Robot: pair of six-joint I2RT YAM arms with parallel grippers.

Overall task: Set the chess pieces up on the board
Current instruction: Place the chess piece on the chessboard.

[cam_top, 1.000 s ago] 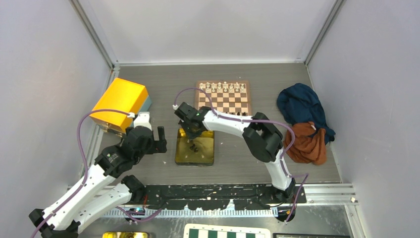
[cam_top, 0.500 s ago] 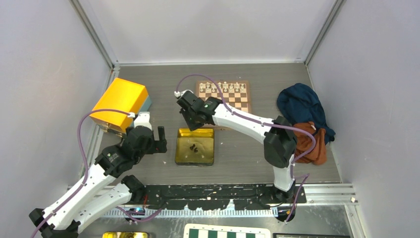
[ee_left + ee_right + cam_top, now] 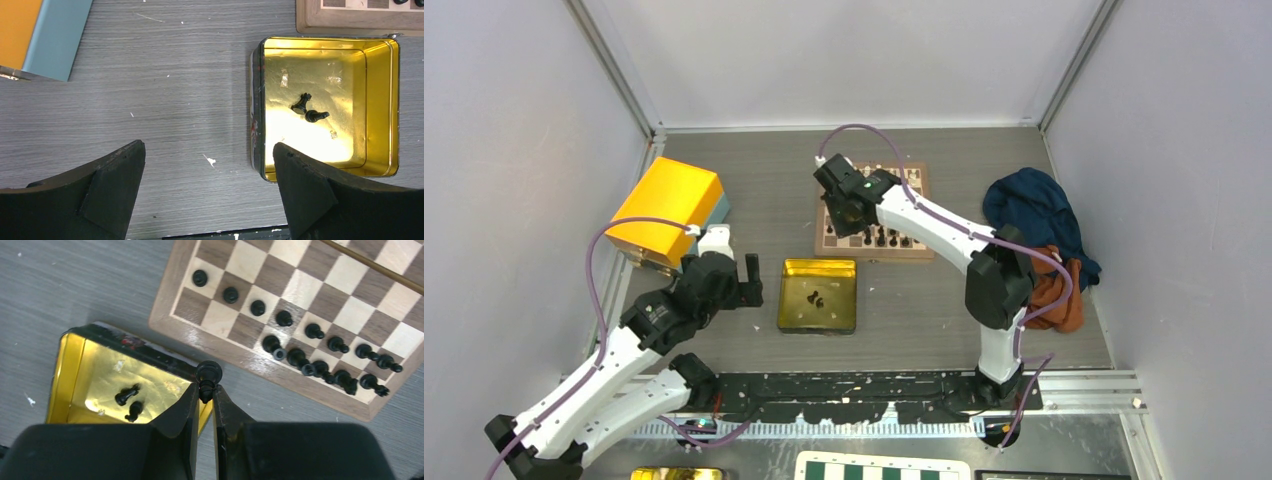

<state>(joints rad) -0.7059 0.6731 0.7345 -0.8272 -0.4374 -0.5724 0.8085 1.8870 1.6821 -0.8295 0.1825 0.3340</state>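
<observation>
The right gripper (image 3: pixel 205 390) is clamped on a black piece (image 3: pixel 208 373) beyond the gold tin (image 3: pixel 64 375), over the board (image 3: pixel 162 302), while the left gripper (image 3: pixel 207 152) sits spread wide beside that tin.

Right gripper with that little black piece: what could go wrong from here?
The right gripper pinches the black piece only at its very fingertips, so it might slip or tilt when set down. The placed black pieces crowd one edge of the board, so the fingers could knock a neighbour over. The two pieces in the gold tin seem tipped over, which may make them awkward to grab.
</observation>
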